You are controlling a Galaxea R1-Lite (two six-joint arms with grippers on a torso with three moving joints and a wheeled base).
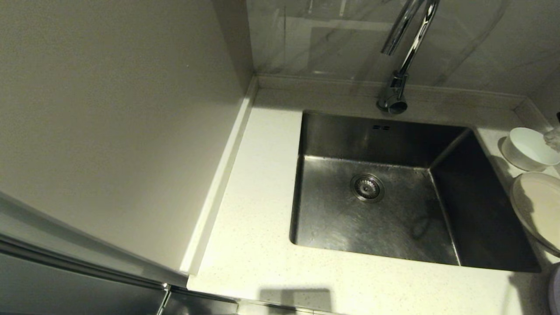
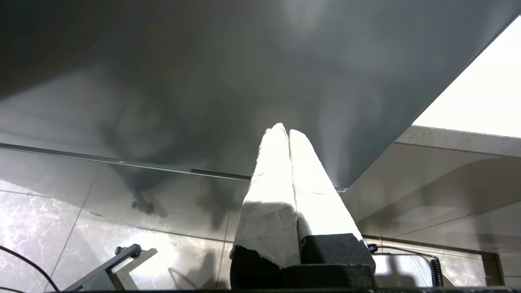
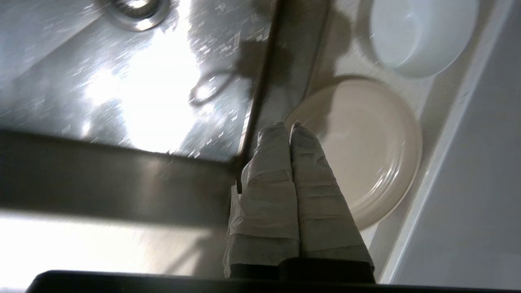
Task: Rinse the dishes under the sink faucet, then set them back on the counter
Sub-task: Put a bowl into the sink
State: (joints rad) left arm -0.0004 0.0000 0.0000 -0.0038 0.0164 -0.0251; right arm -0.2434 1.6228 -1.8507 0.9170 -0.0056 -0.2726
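Sink [image 1: 393, 210] basin open, only the drain strainer [image 1: 367, 187] on its floor; faucet [image 1: 404, 52] arches over the back rim; white bowl [image 1: 527, 148] and cream plate [image 1: 540, 210] crowd the narrow counter [image 1: 253, 227] strip right of the basin, broad counter left bare.

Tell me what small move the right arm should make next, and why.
Probably open the right gripper and lower it toward the cream plate. Its fingers are pressed shut and empty, it hangs over the plate's edge beside the sink, and the plate and bowl sit on the counter, apparently unrinsed.
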